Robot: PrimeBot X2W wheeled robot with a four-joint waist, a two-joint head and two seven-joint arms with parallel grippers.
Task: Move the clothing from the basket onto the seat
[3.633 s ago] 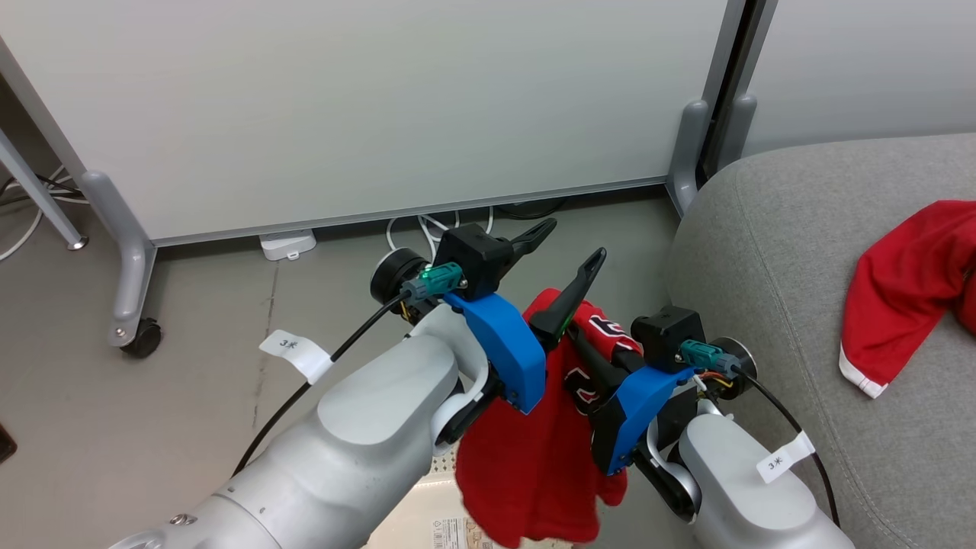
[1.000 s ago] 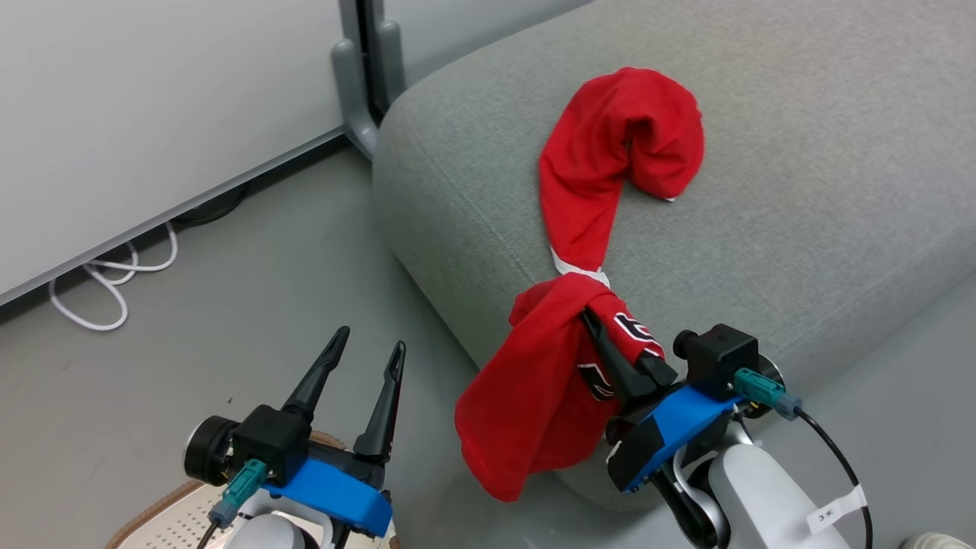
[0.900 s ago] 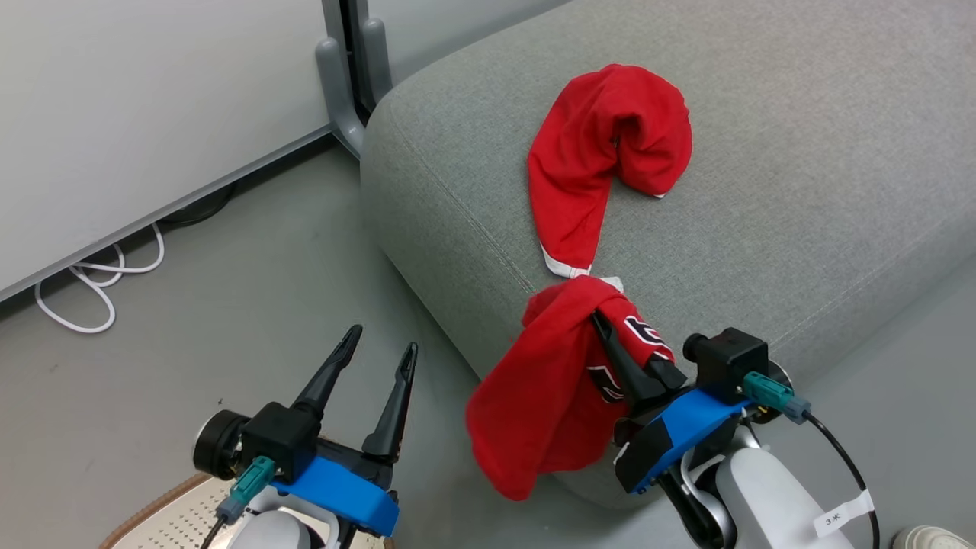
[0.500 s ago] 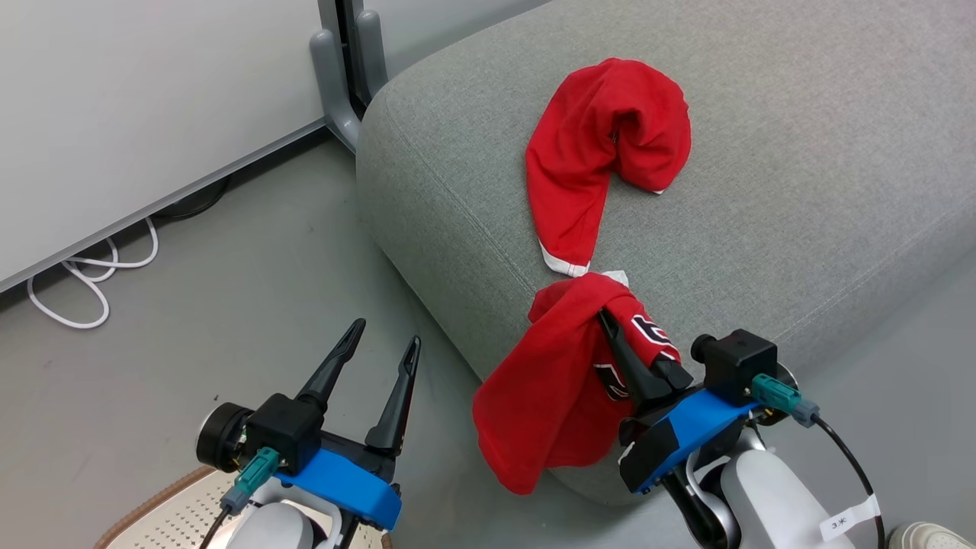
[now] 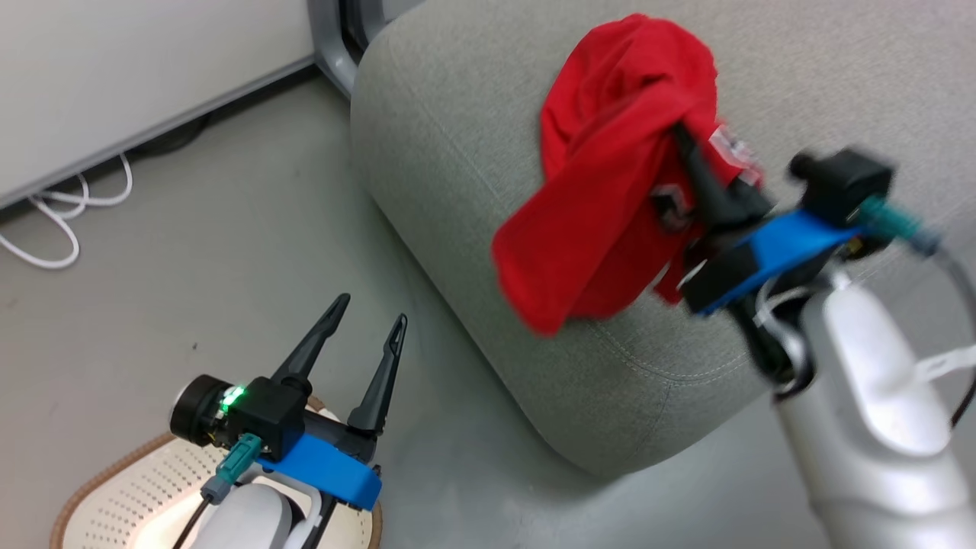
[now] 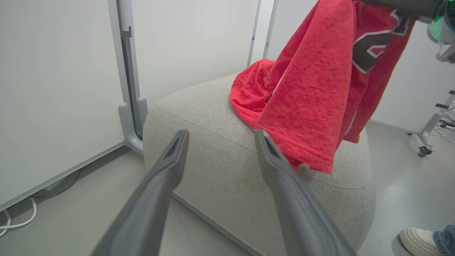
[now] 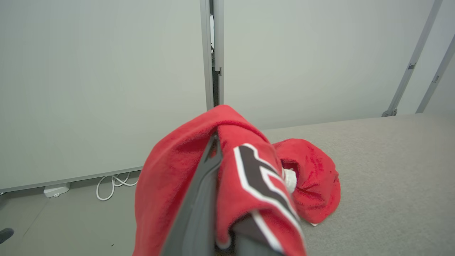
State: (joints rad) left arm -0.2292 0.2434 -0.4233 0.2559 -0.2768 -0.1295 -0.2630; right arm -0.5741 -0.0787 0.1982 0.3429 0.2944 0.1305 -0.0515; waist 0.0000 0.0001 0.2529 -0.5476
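Hanging low over the basket (image 5: 114, 496), the left gripper (image 5: 369, 311) has its two fingers spread with nothing between them. What shows of the basket is bare perforated plastic. Judgement: this arm is parked clear while the other carries.

Further out, the right gripper (image 5: 681, 145) is pinched on the lettered garment (image 5: 587, 229), with a fold caught between the fingers beside the dark lettering. It holds the garment up over the near corner of the seat (image 5: 442, 168). The high hold is probably meant to let the hem clear the cushion edge before release.

The garment's long axis runs roughly vertical, pinched fold on top and loose hem pointing down at the seat's front edge. The left wrist view puts the hem just above the fabric or brushing it; cannot tell which.

Beyond it, the plain red garment (image 7: 312, 185) lies bunched on the seat top. White wall panels (image 7: 106, 89) stand behind.
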